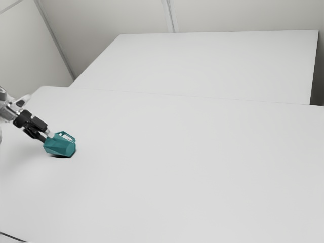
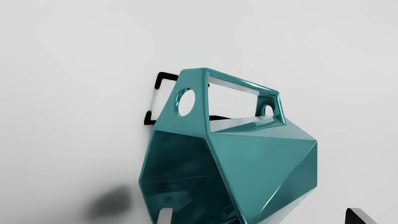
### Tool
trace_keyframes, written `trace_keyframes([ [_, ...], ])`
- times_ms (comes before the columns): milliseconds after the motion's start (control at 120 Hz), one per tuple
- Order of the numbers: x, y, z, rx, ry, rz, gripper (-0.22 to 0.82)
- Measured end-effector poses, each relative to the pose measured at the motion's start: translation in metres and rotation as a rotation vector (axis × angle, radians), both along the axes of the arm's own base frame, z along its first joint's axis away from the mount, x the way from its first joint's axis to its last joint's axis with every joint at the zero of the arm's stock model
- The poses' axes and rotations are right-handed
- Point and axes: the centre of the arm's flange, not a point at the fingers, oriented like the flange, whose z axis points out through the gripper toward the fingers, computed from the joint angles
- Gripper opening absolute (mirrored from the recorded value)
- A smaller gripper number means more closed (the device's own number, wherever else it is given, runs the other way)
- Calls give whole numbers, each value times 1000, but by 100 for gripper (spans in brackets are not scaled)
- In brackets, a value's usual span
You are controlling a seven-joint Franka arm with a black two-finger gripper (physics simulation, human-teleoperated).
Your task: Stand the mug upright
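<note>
Mug: in the exterior view, your teal mug [image 1: 61, 147] lies on its side on the white table [image 1: 202, 162], toward the exterior view's left, its handle [image 1: 67, 135] uppermost.
Gripper: your black gripper [image 1: 46, 136] slants down to the mug, its fingertips right beside it.
Claw state: released; the wrist view has the two fingers wide apart, with no grip on the mug.
Fingers: one fingertip [image 2: 165, 216] overlaps the mug's mouth there, though you cannot tell whether it is inside; the other stands beyond the base end, with pale table between them.
Mug detail: the wrist view gives you what the exterior view hides, the dark, hollow mouth [image 2: 183, 168] and a round hole [image 2: 186, 102] where the handle meets the rim.
Surroundings: the exterior view alone adds a second white surface [image 1: 212, 61] behind the table.
</note>
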Motion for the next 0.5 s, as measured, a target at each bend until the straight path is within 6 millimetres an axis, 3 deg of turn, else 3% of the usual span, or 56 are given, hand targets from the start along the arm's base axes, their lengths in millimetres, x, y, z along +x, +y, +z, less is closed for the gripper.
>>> trace_keyframes([
  [242, -4, 0, -21, -105, -45, -11, 49],
  [500, -7, -1, -25, -168, -93, -18, 24],
])
